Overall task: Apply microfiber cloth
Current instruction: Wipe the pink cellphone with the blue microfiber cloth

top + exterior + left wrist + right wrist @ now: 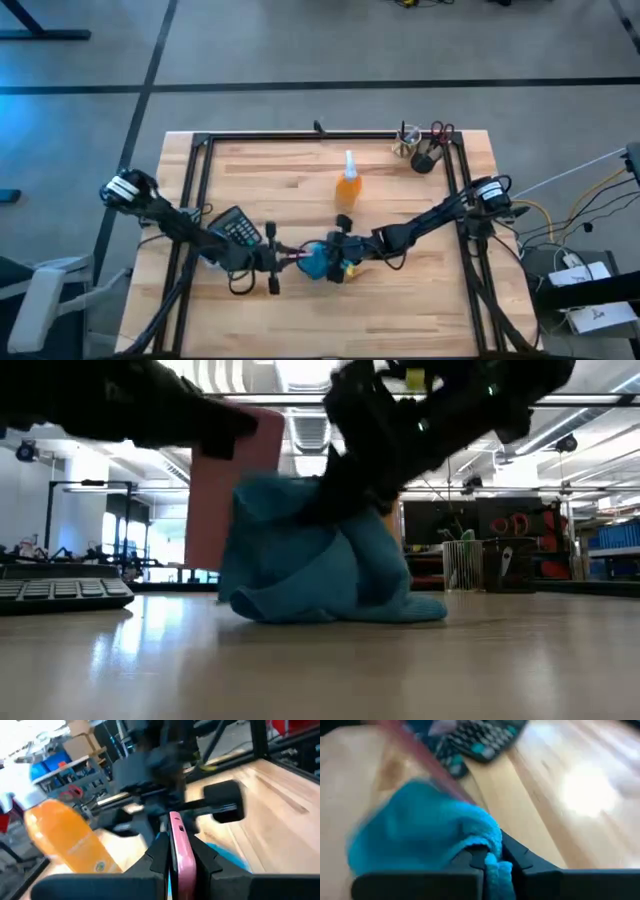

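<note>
We've got both arms stretched in low to meet mid-table. Our left gripper [283, 257] is clamped tight on a pink phone [180, 851], held on edge. Our right gripper [330, 256] is pinching the microfiber cloth [318, 555] right up against it.

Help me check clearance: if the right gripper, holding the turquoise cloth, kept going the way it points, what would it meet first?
Probably the pink-cased phone held edge-up by the left gripper. The right gripper pushes the turquoise microfiber cloth at it; whether they touch is unclear.
</note>
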